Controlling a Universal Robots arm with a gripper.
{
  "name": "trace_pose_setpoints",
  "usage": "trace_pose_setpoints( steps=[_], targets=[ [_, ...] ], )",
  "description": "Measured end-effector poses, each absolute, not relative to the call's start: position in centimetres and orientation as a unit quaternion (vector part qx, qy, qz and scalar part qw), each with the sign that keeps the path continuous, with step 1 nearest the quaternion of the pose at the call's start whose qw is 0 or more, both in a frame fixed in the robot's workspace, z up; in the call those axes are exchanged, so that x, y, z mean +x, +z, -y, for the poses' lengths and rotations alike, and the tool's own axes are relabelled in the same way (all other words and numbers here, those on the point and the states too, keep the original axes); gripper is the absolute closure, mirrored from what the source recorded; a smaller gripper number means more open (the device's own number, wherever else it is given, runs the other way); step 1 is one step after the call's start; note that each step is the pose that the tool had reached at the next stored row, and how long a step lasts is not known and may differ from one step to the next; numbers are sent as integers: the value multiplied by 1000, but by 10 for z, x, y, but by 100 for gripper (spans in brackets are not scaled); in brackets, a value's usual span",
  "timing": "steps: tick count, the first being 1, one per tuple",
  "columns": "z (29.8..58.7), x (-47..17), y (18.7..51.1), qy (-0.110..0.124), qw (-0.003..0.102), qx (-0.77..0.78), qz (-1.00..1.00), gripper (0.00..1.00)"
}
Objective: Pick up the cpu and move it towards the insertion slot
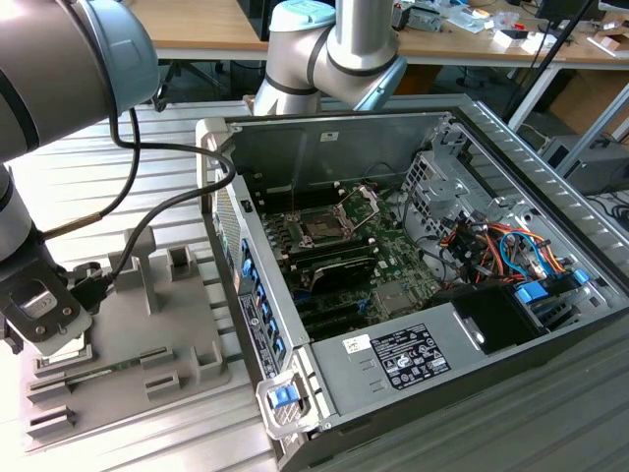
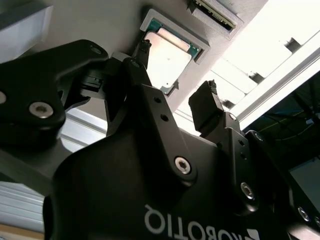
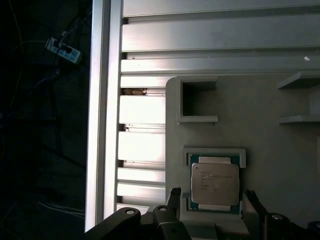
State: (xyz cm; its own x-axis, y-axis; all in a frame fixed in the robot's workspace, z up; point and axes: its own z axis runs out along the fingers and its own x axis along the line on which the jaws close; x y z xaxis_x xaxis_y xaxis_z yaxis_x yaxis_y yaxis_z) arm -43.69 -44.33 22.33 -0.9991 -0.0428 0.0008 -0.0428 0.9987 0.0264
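The black fingers (image 3: 174, 199) are standing spread apart, one on each side of the cpu (image 3: 215, 184), gripping nothing; in the first wrist view a strip of tray is showing between each tip and the chip. The gripper (image 2: 177, 70) is hovering right above it in both wrist views, and in the exterior view the gripper (image 1: 41, 329) is hanging low over the grey tray (image 1: 157, 339) at that view's left.

The cpu (image 2: 167, 55) is lying flat in a raised square pocket of the tray, its pale silver metal lid facing up with faint print, a thin green board edge framing it.

The tray (image 3: 280, 165) is also carrying a second square pocket (image 3: 197, 100) near the cpu's, and a narrow slot in which a memory stick (image 2: 215, 14) is sitting on edge. The tray is resting on a slatted aluminium table (image 3: 145, 110).

Just beside the tray, toward the exterior view's right, an open computer case (image 1: 511, 206) is lying on its side. Inside it the insertion slot (image 1: 319, 226) is sitting on the motherboard, its hinged metal plate (image 1: 361, 202) tilted up. The case's near wall (image 1: 251, 285) is standing between tray and socket, and a black cable (image 1: 167, 205) from the arm is draping to that wall's top edge.
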Motion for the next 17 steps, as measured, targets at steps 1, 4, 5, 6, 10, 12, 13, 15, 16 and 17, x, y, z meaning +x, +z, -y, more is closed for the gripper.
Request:
trace_pose_setpoints(
  steps=[1,4,5,6,10,12,13,15,16,17],
  targets=[
    [443,-437,223,-13,1,21,1000,40],
    [443,-437,222,-13,1,21,1000,40],
    [443,-437,222,-13,1,21,1000,40],
    [443,-437,222,-13,1,21,1000,40],
    [443,-436,220,-13,1,21,1000,40],
    [443,-436,220,-13,1,21,1000,40],
    [443,-436,220,-13,1,21,1000,40],
    [443,-436,219,-13,1,21,1000,40],
    [443,-436,219,-13,1,21,1000,40],
    [443,-436,219,-13,1,21,1000,40]
  ],
)
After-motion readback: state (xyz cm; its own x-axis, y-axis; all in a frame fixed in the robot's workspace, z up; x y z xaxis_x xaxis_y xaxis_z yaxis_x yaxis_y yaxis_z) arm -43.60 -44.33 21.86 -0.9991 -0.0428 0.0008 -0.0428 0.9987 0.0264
